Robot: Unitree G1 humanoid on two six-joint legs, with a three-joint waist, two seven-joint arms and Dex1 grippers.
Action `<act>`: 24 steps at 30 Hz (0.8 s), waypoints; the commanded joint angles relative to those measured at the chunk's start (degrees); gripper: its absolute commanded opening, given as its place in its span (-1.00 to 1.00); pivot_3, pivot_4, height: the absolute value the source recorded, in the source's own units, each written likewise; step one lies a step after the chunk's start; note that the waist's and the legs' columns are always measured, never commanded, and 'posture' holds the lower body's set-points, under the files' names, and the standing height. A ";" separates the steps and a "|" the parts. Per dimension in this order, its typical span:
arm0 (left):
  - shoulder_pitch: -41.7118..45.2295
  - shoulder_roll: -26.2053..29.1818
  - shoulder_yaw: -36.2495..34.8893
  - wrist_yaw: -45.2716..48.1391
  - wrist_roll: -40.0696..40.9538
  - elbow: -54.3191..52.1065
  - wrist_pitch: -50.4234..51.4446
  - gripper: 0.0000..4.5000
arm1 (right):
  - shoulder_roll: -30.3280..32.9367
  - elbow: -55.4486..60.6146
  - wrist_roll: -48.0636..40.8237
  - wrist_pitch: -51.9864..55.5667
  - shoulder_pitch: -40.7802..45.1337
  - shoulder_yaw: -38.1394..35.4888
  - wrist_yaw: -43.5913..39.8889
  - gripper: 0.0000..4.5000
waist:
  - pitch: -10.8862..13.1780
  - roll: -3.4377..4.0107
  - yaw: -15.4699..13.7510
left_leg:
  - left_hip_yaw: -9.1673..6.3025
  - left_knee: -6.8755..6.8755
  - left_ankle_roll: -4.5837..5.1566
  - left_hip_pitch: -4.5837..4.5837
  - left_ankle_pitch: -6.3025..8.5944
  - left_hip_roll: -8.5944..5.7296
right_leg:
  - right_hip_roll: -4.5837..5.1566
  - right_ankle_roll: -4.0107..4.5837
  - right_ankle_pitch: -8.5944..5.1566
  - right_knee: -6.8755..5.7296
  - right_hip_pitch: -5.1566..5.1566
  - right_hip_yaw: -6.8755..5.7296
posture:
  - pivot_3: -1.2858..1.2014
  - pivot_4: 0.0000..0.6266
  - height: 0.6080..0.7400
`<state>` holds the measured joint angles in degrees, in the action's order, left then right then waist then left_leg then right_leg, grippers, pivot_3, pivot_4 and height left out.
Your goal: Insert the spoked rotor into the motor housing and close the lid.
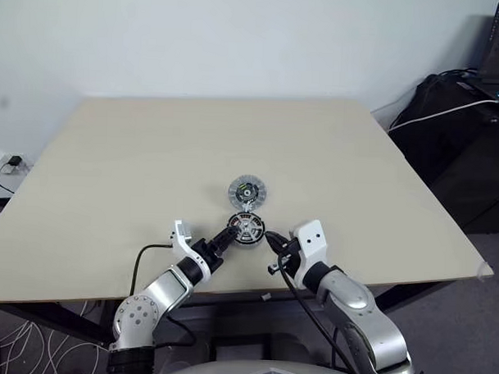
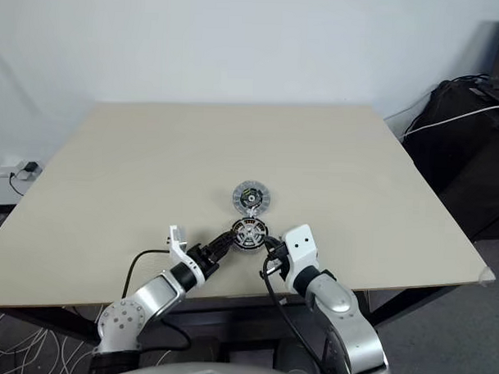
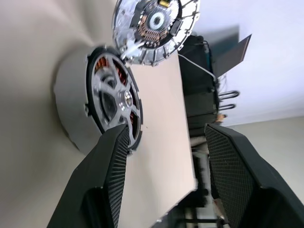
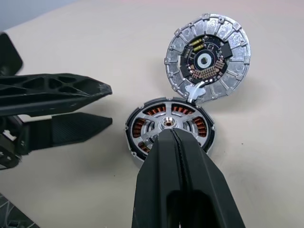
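**Ana:** Beige table (image 1: 152,167), white wall behind, and all the action sits near the front edge. Rotor (image 4: 167,124) looks already seated in the housing (image 4: 205,129), silver spokes over copper windings.

**Ben:** Agreed, so the lid (image 4: 207,58) is what matters. Where does it lie?

**Ana:** Tilted up at twelve o'clock from the housing, circuit face toward the robot, its rim touching or just overlapping the housing's far edge. I'd judge it has to be flipped over toward six o'clock to close.

**Ben:** And the grippers?

**Ana:** Left gripper (image 1: 224,242) comes in from eight o'clock, jaws spread, holding nothing, one finger (image 3: 110,180) just beside the housing rim. Right gripper (image 4: 175,137) comes from four o'clock, jaws pressed together, tip over the housing's near edge; contact I cannot tell.

**Ben:** Which is nearer the lid?

**Ana:** Roughly equal, both on the near side of the housing, so either must reach past it toward twelve. Only the left is ready to pinch.

**Ben:** Poses?

**Ana:** Both forearms low, angled inward, fingers pointing slightly down and converging on the housing like a V.
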<state>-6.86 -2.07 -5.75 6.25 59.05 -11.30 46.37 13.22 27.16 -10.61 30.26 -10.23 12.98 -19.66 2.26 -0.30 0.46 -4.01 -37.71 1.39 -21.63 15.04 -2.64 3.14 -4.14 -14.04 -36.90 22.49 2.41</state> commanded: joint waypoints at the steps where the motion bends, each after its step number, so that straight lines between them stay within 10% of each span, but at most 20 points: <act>1: -0.57 1.40 4.41 2.19 -12.22 -4.77 -10.45 0.19 | -0.57 0.37 -0.18 -1.72 1.51 -0.31 0.07 -1.00 | -0.01 0.02 -0.02 | 0.00 0.00 -0.02 0.00 0.01 0.00 | 0.00 0.03 0.02 0.00 -0.01 0.00 | 0.03 -1.00 1.00; 6: -1.99 3.14 9.14 3.67 -29.77 -3.62 -27.32 0.12 | -1.53 -2.54 0.64 -2.86 3.29 0.02 0.57 -1.00 | -0.04 0.05 -0.08 | 0.10 0.01 -0.16 0.01 0.09 0.00 | 0.00 0.29 0.19 0.03 0.01 0.05 | 0.03 -1.00 1.00; 14: -3.08 8.48 16.47 8.12 -45.77 0.37 -41.12 -0.97 | -4.50 -10.89 2.87 -3.89 8.43 2.01 1.32 -1.00 | -0.05 0.08 -0.03 | 0.12 0.05 0.04 0.01 -0.02 0.01 | -0.01 0.23 0.17 0.04 0.03 0.06 | 0.03 -1.00 1.00; 24: -3.71 13.19 20.40 15.64 -53.92 7.79 -57.12 -0.99 | -8.01 -21.25 2.95 -3.26 17.05 2.58 -0.15 -1.00 | -0.04 0.15 0.10 | 0.12 0.10 0.08 0.02 -0.05 0.03 | -0.02 0.36 0.25 0.03 0.07 0.05 | 0.03 -1.00 1.00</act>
<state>-11.04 10.81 14.22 20.91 6.45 -3.80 -7.27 6.03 5.95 -7.12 27.74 4.97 16.04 -19.57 2.22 -0.14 0.56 -3.89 -37.60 1.47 -21.61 14.99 -2.61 3.12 -3.78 -13.78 -36.87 22.55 2.46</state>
